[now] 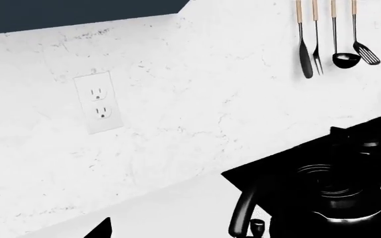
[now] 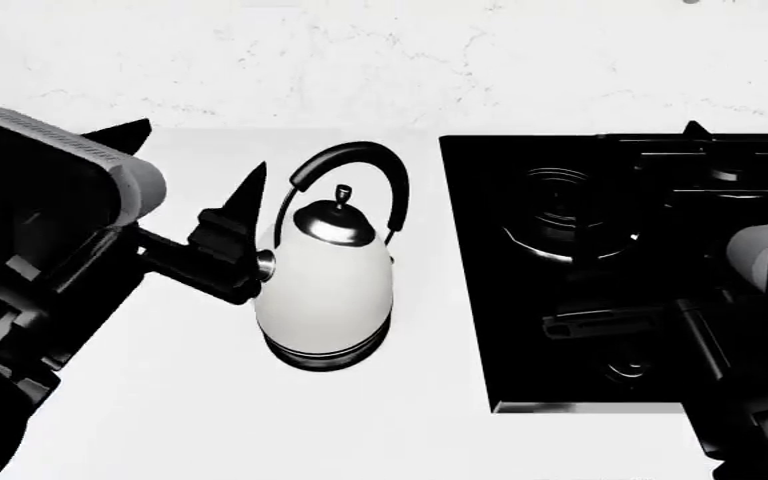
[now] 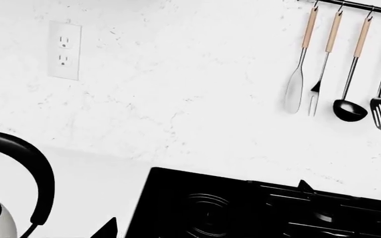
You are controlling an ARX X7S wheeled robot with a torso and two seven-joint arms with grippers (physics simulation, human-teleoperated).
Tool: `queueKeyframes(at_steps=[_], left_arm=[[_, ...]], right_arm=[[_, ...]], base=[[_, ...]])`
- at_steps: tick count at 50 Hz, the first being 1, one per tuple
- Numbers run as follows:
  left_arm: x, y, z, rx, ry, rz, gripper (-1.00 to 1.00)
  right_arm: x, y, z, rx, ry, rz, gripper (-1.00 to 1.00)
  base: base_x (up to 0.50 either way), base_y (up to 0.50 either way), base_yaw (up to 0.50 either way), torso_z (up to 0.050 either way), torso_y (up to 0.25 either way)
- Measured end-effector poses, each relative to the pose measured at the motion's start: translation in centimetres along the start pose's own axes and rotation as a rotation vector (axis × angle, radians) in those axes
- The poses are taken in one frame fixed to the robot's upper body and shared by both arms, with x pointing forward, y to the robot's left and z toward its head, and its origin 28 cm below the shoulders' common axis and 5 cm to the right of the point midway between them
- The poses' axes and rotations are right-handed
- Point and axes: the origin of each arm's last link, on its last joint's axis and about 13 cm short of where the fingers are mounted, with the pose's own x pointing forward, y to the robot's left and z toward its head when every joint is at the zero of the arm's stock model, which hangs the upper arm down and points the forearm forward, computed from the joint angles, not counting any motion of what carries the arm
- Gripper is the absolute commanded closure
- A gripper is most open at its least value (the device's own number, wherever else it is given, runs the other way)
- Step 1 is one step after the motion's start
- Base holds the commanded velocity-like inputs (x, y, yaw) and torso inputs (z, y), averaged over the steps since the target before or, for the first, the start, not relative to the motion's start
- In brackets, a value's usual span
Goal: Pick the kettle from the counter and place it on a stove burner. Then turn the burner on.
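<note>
The white kettle [image 2: 324, 290] stands upright on the white counter [image 2: 197, 420], just left of the black stove [image 2: 531, 380]. Its black arched handle [image 1: 243, 213] and lid knob show in the left wrist view, and its handle [image 3: 35, 168] in the right wrist view. My left gripper [image 2: 191, 170] is open at the kettle's left, one fingertip [image 2: 244, 195] close beside the handle, nothing between the fingers. The ringed stove burner [image 2: 558, 205] lies at the stove's back left, bare. My right gripper [image 2: 618, 325] hovers over the stove's front part, open, one fingertip [image 3: 107, 228] showing.
Black grates [image 2: 718, 170] cover the burners further right. Several utensils [image 3: 339, 64] hang on a rail on the white marble wall above the stove. A wall socket [image 1: 99, 101] sits left of them. The stove's front edge [image 2: 584, 408] meets the counter.
</note>
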Motion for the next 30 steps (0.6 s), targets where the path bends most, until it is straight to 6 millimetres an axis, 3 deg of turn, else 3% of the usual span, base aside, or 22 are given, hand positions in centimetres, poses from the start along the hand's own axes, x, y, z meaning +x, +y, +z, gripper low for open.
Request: queueKeyframes(at_steps=[15,30], left_arm=[[3.5,1.0,5.3,0.194,0.11,-0.174,-1.0],[6.0,0.8,6.8,0.307,0.292,-0.264,-1.0]], right_arm=[[-0.2,0.1,-0.5,-0.005,0.017,0.009,-1.0],[-0.5,-0.1,-1.1,0.003,0.023,0.0,-1.0]], base=[[0.0,0.0,0.0,0.0,0.0],[0.0,0.0,0.0,0.0,0.0]])
